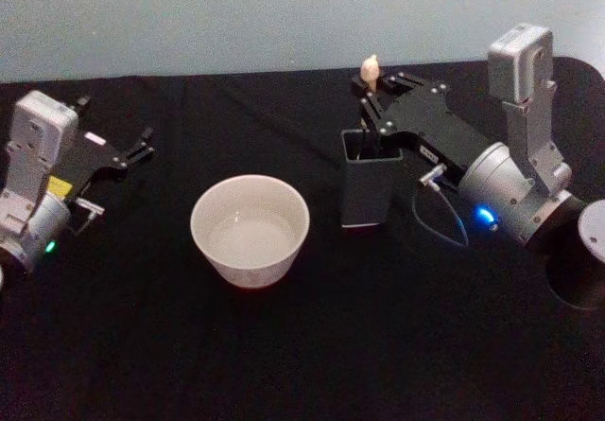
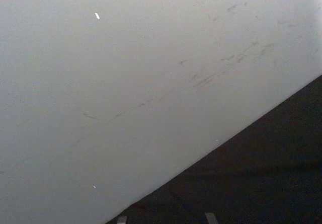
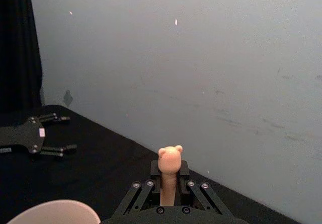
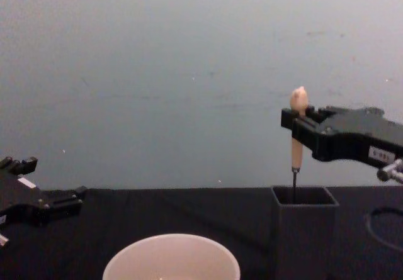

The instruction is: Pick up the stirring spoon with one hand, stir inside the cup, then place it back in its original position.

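The stirring spoon [image 4: 296,148] stands upright, its bear-shaped knob [image 1: 371,66] on top and its thin metal shaft reaching down into the dark grey square holder [image 1: 367,189]. My right gripper [image 1: 368,92] is shut on the spoon's beige handle [image 3: 169,183] just below the knob, above the holder [image 4: 305,229]. The cream cup [image 1: 250,230] sits on the black table to the holder's left, also in the chest view [image 4: 171,258]. My left gripper [image 1: 142,145] rests open at the far left, away from the cup.
A black cloth covers the table [image 1: 312,364], and a pale wall [image 4: 189,72] stands close behind it. A thin cable [image 1: 444,222] loops by the right arm near the holder. There is free room in front of the cup.
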`<act>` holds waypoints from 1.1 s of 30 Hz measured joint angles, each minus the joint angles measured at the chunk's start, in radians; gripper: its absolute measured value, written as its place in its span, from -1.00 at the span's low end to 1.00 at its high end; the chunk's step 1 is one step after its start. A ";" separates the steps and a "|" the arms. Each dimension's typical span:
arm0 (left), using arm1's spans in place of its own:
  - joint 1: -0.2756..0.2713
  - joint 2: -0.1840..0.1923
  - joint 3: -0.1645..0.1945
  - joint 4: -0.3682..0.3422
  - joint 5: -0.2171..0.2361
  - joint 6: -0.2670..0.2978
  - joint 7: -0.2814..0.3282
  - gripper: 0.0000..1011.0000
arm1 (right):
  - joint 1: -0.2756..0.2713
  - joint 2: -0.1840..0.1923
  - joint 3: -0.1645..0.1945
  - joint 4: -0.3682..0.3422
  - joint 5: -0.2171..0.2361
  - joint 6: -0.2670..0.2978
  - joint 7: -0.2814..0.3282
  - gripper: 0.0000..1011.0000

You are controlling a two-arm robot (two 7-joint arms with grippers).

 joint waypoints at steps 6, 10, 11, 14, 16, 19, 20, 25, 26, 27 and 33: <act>0.000 0.000 0.000 0.000 0.000 0.000 0.000 0.98 | -0.010 -0.005 -0.001 0.018 -0.010 0.002 -0.003 -0.58; 0.000 0.000 0.000 0.000 0.000 0.000 0.000 0.98 | -0.014 -0.004 -0.006 0.031 -0.015 0.000 0.003 -0.58; 0.000 0.000 0.000 0.000 0.000 0.000 0.000 0.98 | -0.016 -0.004 -0.007 0.033 -0.017 0.000 0.003 -0.58; 0.000 0.000 0.000 0.000 0.000 0.000 0.000 0.98 | -0.020 -0.004 -0.010 0.041 -0.023 0.001 0.003 -0.58; 0.000 0.000 0.000 0.000 0.000 0.000 0.000 0.98 | -0.023 -0.004 -0.010 0.044 -0.026 0.003 0.003 -0.58; 0.000 0.000 0.000 0.000 0.000 0.000 0.000 0.98 | -0.028 -0.004 -0.011 0.048 -0.029 0.009 0.003 -0.58; 0.000 0.000 0.000 0.000 0.000 0.000 0.000 0.98 | -0.030 -0.004 -0.011 0.049 -0.030 0.011 0.003 -0.58; 0.000 0.000 0.000 0.000 0.000 0.000 0.000 0.98 | -0.034 -0.005 -0.012 0.055 -0.037 0.019 0.002 -0.58; 0.000 0.000 0.000 0.000 0.000 0.000 0.000 0.98 | -0.035 -0.006 -0.012 0.057 -0.040 0.021 0.001 -0.58; 0.000 0.000 0.000 0.000 0.000 0.000 0.000 0.98 | -0.035 -0.006 -0.012 0.058 -0.041 0.021 0.000 -0.58; 0.000 0.000 0.000 0.000 0.000 0.000 0.000 0.98 | -0.036 -0.008 -0.014 0.068 -0.052 0.026 -0.001 -0.58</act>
